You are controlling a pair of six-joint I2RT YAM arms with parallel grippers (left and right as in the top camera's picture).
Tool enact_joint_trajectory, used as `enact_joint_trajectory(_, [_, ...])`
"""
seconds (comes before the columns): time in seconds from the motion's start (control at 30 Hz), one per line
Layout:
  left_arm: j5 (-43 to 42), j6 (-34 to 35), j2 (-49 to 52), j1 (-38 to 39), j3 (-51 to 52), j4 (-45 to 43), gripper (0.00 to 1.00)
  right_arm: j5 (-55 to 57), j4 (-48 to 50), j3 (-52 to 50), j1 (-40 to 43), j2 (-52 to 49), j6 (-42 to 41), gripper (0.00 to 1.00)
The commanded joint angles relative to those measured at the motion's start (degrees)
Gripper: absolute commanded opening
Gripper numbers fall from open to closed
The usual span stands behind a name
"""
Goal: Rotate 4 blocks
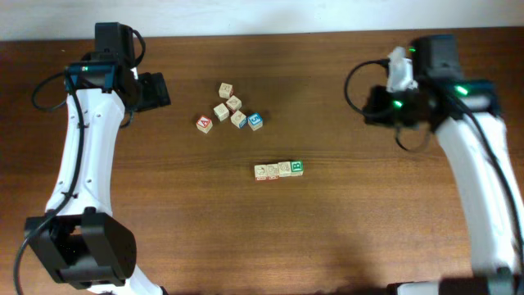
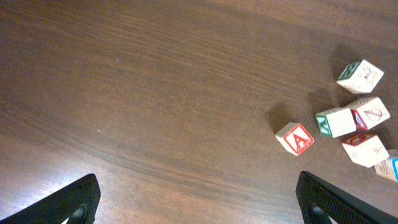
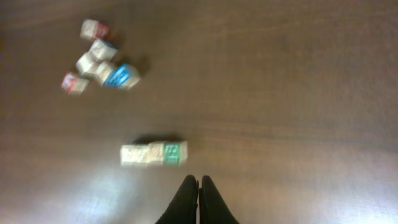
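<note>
The left gripper (image 1: 154,90) is being held over the table (image 1: 327,238) toward its far left corner, its fingers spread wide apart with nothing between them. To its right, near the middle of the far edge, a loose cluster is being shown in the overhead and left wrist views: four pale cubes (image 1: 221,111) huddled at odd angles, some with green or red faces. The red "A" cube (image 1: 205,124) is lying just beside them on the left, and the blue-topped cube (image 1: 255,121) is close against them on the right.

Further right and nearer the front edge, around the table's middle, the row of four alphabet blocks (image 1: 279,170) is being left apart from the cluster. The blocks are set side by side, touching, along a line running left to right, with a green-topped block (image 1: 296,167) at the right end.

The right gripper (image 3: 198,183) is being held over bare wood toward the right edge, well clear of the row. Its fingers are pressed together and nothing is clamped between them.
</note>
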State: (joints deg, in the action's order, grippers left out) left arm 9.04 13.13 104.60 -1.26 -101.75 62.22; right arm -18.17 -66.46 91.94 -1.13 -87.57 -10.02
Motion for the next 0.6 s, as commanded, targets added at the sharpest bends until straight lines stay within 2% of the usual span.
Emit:
enact_joint_trajectory(0.0, [-12.31, 0.76, 0.09, -0.02, -0.61, 0.68, 0.99, -2.91, -3.32, 0.11, 0.85, 4.63, 6.25, 0.21])
enact_joint_trajectory(0.03, [-23.21, 0.74, 0.09, -0.02, -0.61, 1.05, 0.99, -4.24, -3.72, -1.7, 0.87, 3.02, 6.91, 0.18])
enact_joint_trajectory(0.07, [-33.99, 0.76, 0.37, 0.72, -0.02, 1.07, 0.96, -8.81, -2.97, -5.49, 0.76, 0.39, 9.81, 0.07])
enact_joint_trajectory(0.1, [-35.1, 0.76, 0.76, 3.28, 1.92, 1.09, 0.47, -8.87, -1.9, -8.31, 0.76, -2.89, 9.79, 0.04])
enact_joint_trajectory(0.13, [-32.04, 0.79, 1.18, 7.43, 5.73, -0.52, 0.0, -8.85, -1.86, -8.87, 0.76, -5.25, 9.79, 0.04])
enact_joint_trajectory(0.17, [-27.63, 3.5, 1.49, 10.95, 9.25, -2.14, 0.0, -8.76, -1.05, -9.16, 0.76, -6.8, 9.79, 0.04])
enact_joint_trajectory(0.2, [-27.26, 5.77, 1.49, 13.88, 14.12, -5.03, 0.0, -8.59, 2.51, -11.54, 0.76, -7.45, 8.9, 0.04])
enact_joint_trajectory(0.3, [-37.38, 13.99, 1.49, 16.28, 38.36, -31.89, 0.0, -15.65, 13.07, -22.53, 0.76, -9.33, 8.07, 0.04])
enact_joint_trajectory(0.37, [-37.11, 16.87, 1.49, 17.77, 44.63, -39.71, 0.0, -15.89, 15.32, -25.42, 0.76, -9.33, 7.82, 0.04])
enact_joint_trajectory(0.43, [-36.65, 18.36, 1.49, 19.78, 47.39, -44.15, 0.0, -15.67, 16.72, -25.42, 0.76, -9.35, 6.54, 0.04])
enact_joint_trajectory(0.57, [-37.79, 16.74, 1.49, 19.91, 47.41, -44.83, 0.0, -15.65, 17.22, -25.42, 0.76, -9.35, 6.58, 0.04])
